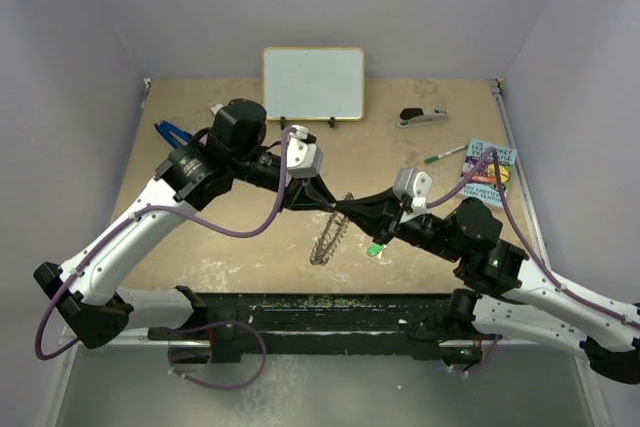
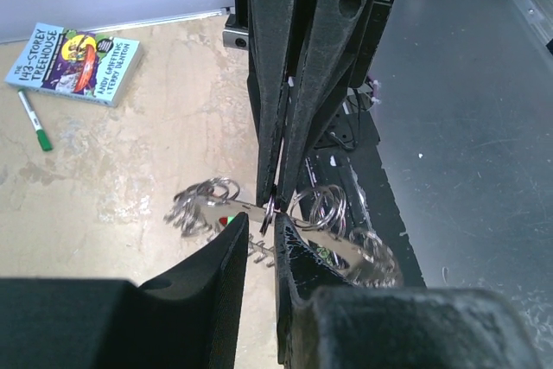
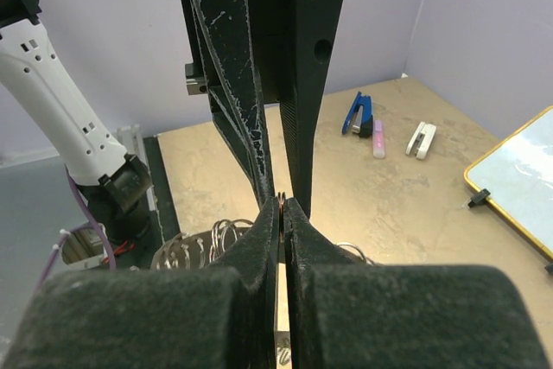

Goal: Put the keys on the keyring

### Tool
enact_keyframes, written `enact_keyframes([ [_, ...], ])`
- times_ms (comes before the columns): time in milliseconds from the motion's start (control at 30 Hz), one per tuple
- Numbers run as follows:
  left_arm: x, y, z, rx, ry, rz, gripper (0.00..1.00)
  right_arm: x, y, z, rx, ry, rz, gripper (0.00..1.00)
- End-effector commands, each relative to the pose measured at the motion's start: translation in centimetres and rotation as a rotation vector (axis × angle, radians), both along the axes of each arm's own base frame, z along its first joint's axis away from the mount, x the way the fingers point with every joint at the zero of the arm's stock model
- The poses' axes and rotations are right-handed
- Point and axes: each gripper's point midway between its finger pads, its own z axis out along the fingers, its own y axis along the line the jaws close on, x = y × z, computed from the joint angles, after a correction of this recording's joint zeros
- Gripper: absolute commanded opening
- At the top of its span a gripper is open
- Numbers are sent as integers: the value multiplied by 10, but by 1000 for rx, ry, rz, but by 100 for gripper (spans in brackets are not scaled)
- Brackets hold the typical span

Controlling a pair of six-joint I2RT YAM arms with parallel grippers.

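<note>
The keyring (image 1: 328, 235), a flat silver ring fringed with small split rings, hangs tilted below the two grippers, which meet tip to tip at mid-table. My right gripper (image 1: 353, 213) (image 3: 282, 205) is shut on one small split ring of the fringe. My left gripper (image 1: 339, 204) (image 2: 261, 235) faces it, its jaws a narrow gap apart on either side of that small ring, with table showing between them. The keyring's flat band (image 2: 336, 244) runs across just beyond the left tips. A green-headed key (image 1: 375, 248) dangles under the right gripper. A red and green speck (image 2: 225, 219) shows by the left fingertip.
A whiteboard (image 1: 313, 83) stands at the back. A book (image 1: 488, 169) (image 2: 76, 51) and a green-capped pen (image 1: 443, 155) (image 2: 34, 123) lie at the right. A stapler (image 1: 422, 117) is at the back right, and a blue tool (image 1: 172, 134) at the left.
</note>
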Motion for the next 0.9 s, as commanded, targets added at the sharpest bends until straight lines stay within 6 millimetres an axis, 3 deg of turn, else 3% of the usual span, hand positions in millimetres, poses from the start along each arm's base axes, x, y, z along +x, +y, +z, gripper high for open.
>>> enact_keyframes([
  [0, -12, 0, 12, -52, 7, -50, 20, -2, -6, 32, 105, -55, -12, 0],
  [133, -12, 0, 11, -55, 6, -51, 4, -2, -7, 30, 102, -48, -14, 0],
  [333, -9, 2, 9, -44, -28, -31, 3, 0, -9, 17, 82, -12, -25, 0],
  [533, 8, 8, 6, -10, -149, 22, 3, 4, -11, -2, 54, 52, -55, 0],
  [567, 8, 9, 4, -4, -157, 22, 3, 4, -12, -4, 51, 62, -61, 2],
  [667, 12, 11, -3, 10, -173, 35, 3, 7, -15, -5, 59, 90, -84, 26],
  [733, 14, 11, -6, 9, -180, 45, 3, 9, -19, -4, 70, 100, -103, 31],
  [867, 17, 11, -17, 16, -164, 69, 3, 17, -29, -7, 71, 121, -170, 8],
])
